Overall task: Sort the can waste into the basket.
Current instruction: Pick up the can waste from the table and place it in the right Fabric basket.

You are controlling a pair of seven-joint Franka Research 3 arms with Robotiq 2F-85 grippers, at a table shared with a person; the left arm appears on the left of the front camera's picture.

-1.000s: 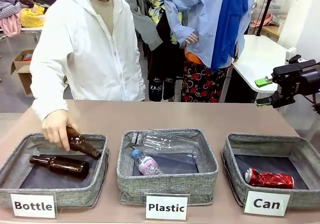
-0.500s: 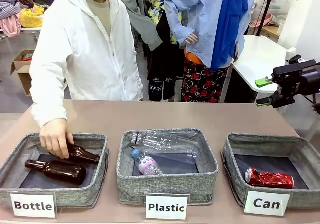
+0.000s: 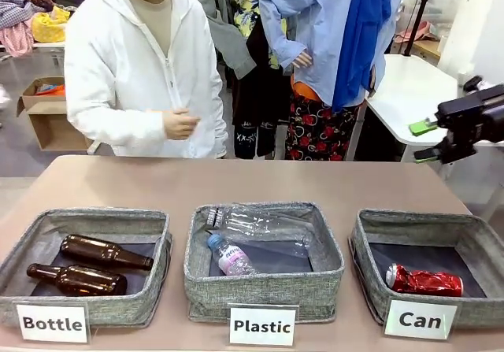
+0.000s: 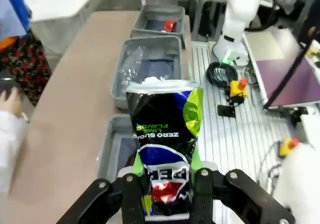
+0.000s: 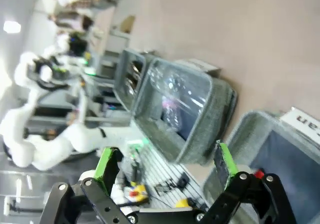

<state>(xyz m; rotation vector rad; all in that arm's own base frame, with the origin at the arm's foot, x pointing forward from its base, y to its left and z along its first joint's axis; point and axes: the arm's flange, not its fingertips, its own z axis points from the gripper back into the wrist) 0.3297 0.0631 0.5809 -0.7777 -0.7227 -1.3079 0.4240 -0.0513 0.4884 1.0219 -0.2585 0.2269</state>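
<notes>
In the left wrist view my left gripper (image 4: 167, 196) is shut on the black-and-blue can (image 4: 165, 134), dented, held upright above the table's end. Far along the row stands the basket (image 4: 150, 14) with the crushed red can (image 4: 169, 25) inside. In the front view the basket (image 3: 417, 217) labelled "Can" sits at the front right, with the red can (image 3: 424, 281) lying on its dark lining. My right gripper (image 3: 425, 139) hangs open above and behind it, off the table's right edge, with nothing between its fingers. The right wrist view shows that gripper (image 5: 165, 166) open over the basket (image 5: 250, 129).
A "Plastic" bin (image 3: 264, 289) holds clear bottles at the front centre. A "Bottle" bin (image 3: 87, 220) at the front left holds two brown bottles (image 3: 106, 253). A person (image 3: 142, 76) stands at the far side, hand at chest. Bare tabletop lies behind the bins.
The person laid the second brown bottle in the "Bottle" bin and pulled the hand back to the chest. My right gripper shifted slightly to the right.
</notes>
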